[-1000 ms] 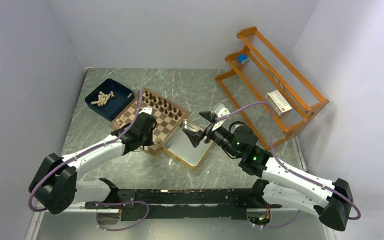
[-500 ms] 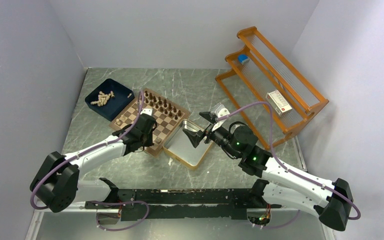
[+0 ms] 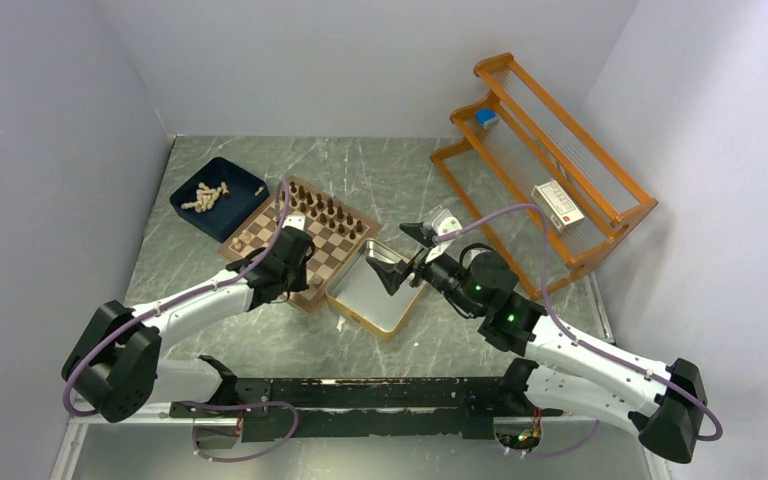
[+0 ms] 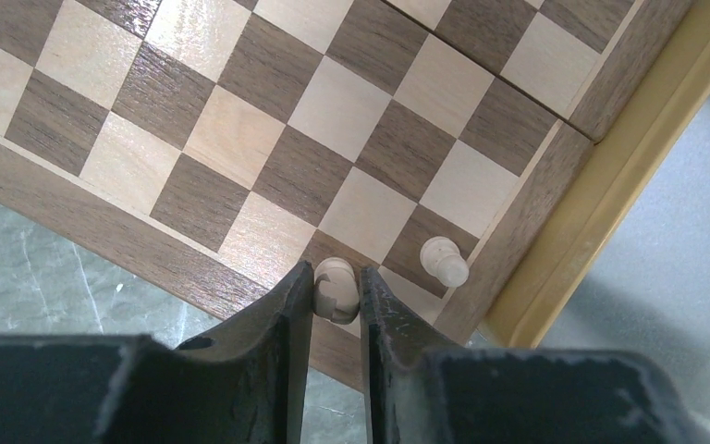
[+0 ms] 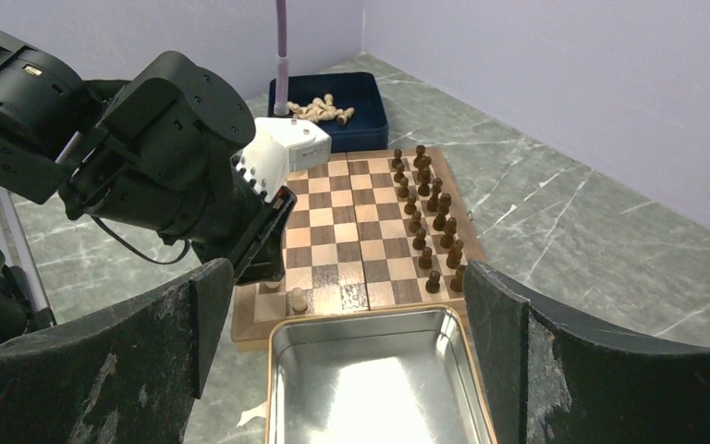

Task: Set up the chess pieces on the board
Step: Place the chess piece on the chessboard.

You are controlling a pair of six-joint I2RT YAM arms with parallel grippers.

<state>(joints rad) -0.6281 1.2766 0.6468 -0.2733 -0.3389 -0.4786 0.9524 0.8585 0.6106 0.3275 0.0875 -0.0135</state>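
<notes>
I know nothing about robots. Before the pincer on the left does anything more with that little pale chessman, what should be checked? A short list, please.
1. Grip: the pale piece sits between the fingers of the left pincer. Ok.
2. Place: it is in the edge row of the board, one square from the corner. Ok.
3. Its base is flat on the square: cannot tell, the fingers hide it.
4. The neighbouring pale piece stands upright next to the corner square, apart from the fingers. Ok.
5. The right pincer is open above the tin, off the board. Ok.
6. Spare pale pieces lie in the navy tray. Ok.
</notes>
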